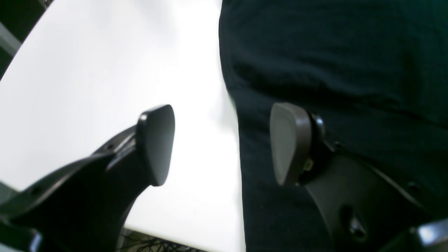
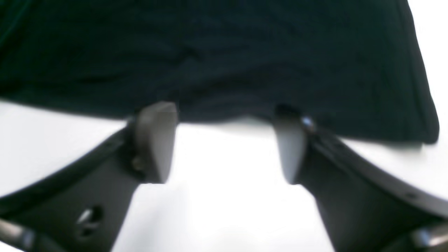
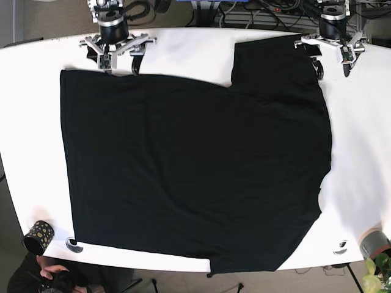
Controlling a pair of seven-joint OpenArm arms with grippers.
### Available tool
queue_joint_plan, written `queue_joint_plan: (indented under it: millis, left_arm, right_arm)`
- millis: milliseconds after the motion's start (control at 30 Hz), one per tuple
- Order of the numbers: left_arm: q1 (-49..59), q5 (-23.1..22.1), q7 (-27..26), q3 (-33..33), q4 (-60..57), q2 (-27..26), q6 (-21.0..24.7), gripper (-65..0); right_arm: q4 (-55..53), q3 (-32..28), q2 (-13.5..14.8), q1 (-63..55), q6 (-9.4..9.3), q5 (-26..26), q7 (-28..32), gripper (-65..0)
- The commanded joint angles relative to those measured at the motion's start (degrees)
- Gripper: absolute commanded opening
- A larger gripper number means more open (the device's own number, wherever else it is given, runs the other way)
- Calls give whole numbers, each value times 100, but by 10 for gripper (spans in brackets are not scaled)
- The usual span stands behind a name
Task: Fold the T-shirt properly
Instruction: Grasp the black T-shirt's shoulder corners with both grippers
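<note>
A black T-shirt (image 3: pixel 195 165) lies spread flat on the white table (image 3: pixel 24 122), with a sleeve (image 3: pixel 275 58) reaching the far edge. My left gripper (image 3: pixel 332 67) hovers open at that sleeve's far right corner. In the left wrist view the left gripper (image 1: pixel 224 145) straddles the shirt's edge (image 1: pixel 241 175), one finger (image 1: pixel 290 143) over cloth, the other (image 1: pixel 155 145) over bare table. My right gripper (image 3: pixel 121 66) is open at the shirt's far left edge. In the right wrist view the right gripper (image 2: pixel 224 147) stands just short of the shirt's side edge, holding nothing.
A dark gold-dotted cup (image 3: pixel 38 237) stands at the near left corner and a grey roll (image 3: pixel 372 244) at the near right, beside a plant (image 3: pixel 379 271). Cables (image 3: pixel 256 15) run behind the far table edge. A person (image 3: pixel 55 278) crouches below the near left edge.
</note>
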Motion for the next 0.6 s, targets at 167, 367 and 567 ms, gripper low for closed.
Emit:
queue_joint_plan:
  millis: [167, 367, 567]
  left_arm:
    - [-157, 12, -134, -7, 18, -28, 12, -247]
    - [-175, -14, -134, 63, 9, -37, 12, -247]
    - [-175, -14, -134, 257, 0, -160, 12, -247]
  right_arm:
    - [107, 864, 22, 466, 39, 812, -202, -146]
    - [72, 2130, 321, 1091, 426, 2139, -1284, -146]
    - [-280, 3352, 576, 1609, 690, 3185, -2321, -147]
